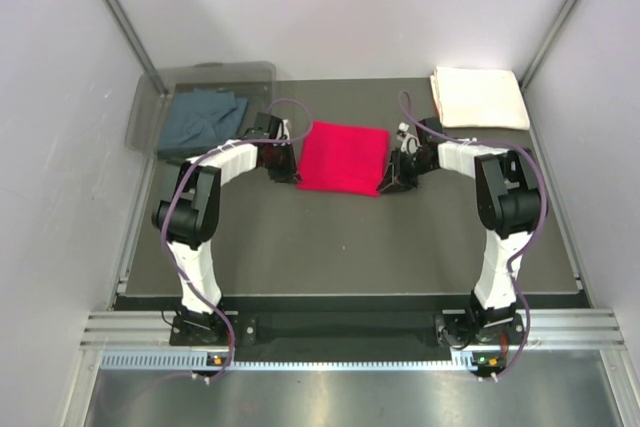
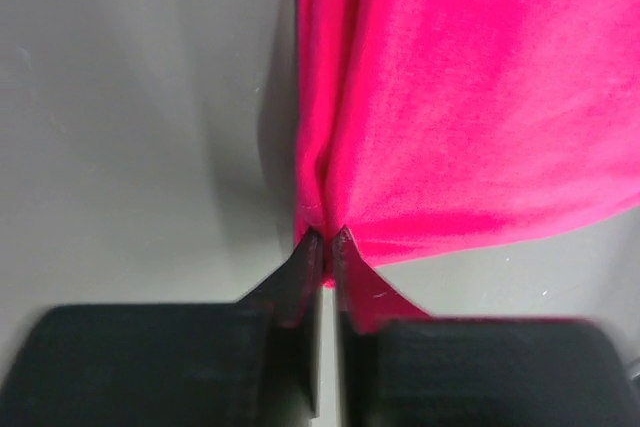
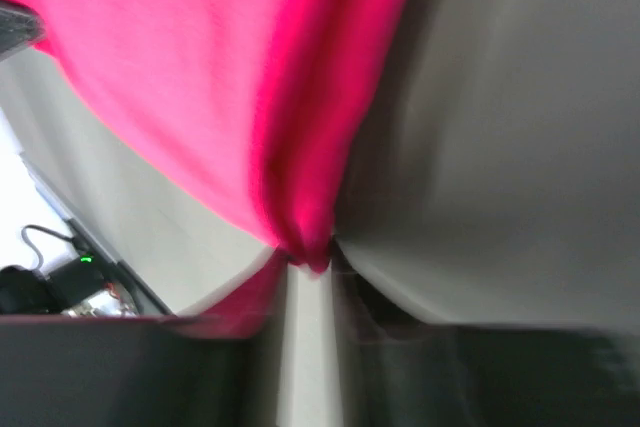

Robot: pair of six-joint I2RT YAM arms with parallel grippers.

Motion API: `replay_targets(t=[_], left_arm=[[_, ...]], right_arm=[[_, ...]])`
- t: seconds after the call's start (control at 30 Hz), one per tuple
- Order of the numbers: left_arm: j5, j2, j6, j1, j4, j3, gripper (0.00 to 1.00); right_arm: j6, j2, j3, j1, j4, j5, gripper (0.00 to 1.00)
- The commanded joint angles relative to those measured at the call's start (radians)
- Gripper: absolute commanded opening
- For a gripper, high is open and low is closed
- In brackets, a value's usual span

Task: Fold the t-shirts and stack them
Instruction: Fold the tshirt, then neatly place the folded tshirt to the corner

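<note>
A bright red cloth t-shirt [image 1: 343, 157] is pinched at its near corners by left gripper [image 2: 327, 236] and right gripper [image 3: 311, 253] on a dark grey table [image 1: 330, 247] between white walls [image 1: 60, 147].

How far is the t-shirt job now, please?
Done: the cream-white shirt lies folded at the far right corner. In hand: the red shirt, already a folded rectangle, is pinched on opposite sides by the left end effector and the right end effector. Left: the blue-grey shirt lies crumpled in the clear bin; the cream-white shirt is already stacked on another.
</note>
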Motion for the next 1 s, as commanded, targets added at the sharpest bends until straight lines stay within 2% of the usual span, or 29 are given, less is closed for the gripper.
replay_targets(t=[0.0,0.03,0.07,0.13,0.2,0.23,0.33,0.4,0.43,0.47,0.53,0.57,0.63,0.67,0.7,0.87,0.97], left_arm=[[-0.117,-0.083,0.033,0.02,-0.053,-0.017,0.15],[-0.124,-0.104,0.025,0.02,-0.053,-0.022,0.3],[-0.135,-0.153,0.007,0.019,-0.054,-0.033,0.37],[-0.158,-0.231,-0.013,0.017,-0.07,-0.043,0.47],[-0.183,-0.291,-0.051,0.005,-0.079,-0.06,0.51],[-0.195,-0.36,-0.068,-0.001,-0.067,-0.094,0.6],[-0.194,-0.496,-0.188,-0.032,-0.018,-0.201,0.71],[-0.195,-0.566,-0.336,-0.075,0.047,-0.279,0.73],[-0.196,-0.633,-0.391,-0.095,0.088,-0.371,0.73],[-0.215,-0.664,-0.504,-0.119,0.21,-0.419,0.73],[-0.264,-0.713,-0.622,-0.207,0.347,-0.515,0.75],[-0.334,-0.735,-0.733,-0.237,0.486,-0.604,0.75],[-0.402,-0.711,-0.864,-0.342,0.608,-0.699,0.76],[-0.44,-0.688,-0.965,-0.374,0.654,-0.714,0.76],[-0.498,-0.657,-1.001,-0.438,0.721,-0.715,0.76],[-0.641,-0.392,-1.07,-0.561,0.74,-0.547,0.75],[-0.712,-0.255,-1.165,-0.592,0.765,-0.481,0.64]], right_arm=[[-0.033,-0.072,0.037,-0.009,-0.063,0.102,0.29],[-0.032,-0.093,0.039,-0.009,-0.073,0.116,0.38],[-0.033,-0.142,0.044,-0.011,-0.11,0.13,0.47],[-0.047,-0.198,0.037,-0.018,-0.15,0.192,0.54],[-0.053,-0.274,0.027,-0.038,-0.201,0.222,0.61],[-0.052,-0.299,0.004,-0.047,-0.21,0.236,0.63],[-0.035,-0.417,-0.06,-0.087,-0.213,0.224,0.69],[-0.033,-0.46,-0.093,-0.115,-0.207,0.223,0.71],[-0.035,-0.481,-0.125,-0.124,-0.206,0.225,0.71],[-0.035,-0.521,-0.14,-0.135,-0.199,0.228,0.73],[-0.024,-0.561,-0.179,-0.165,-0.186,0.236,0.74],[-0.019,-0.592,-0.186,-0.176,-0.183,0.233,0.75],[-0.007,-0.612,-0.191,-0.198,-0.182,0.234,0.76],[-0.001,-0.627,-0.19,-0.202,-0.181,0.237,0.76],[0.016,-0.633,-0.187,-0.21,-0.179,0.24,0.76],[0.083,-0.643,-0.156,-0.211,-0.159,0.22,0.77],[0.096,-0.647,-0.139,-0.21,-0.163,0.213,0.78]])
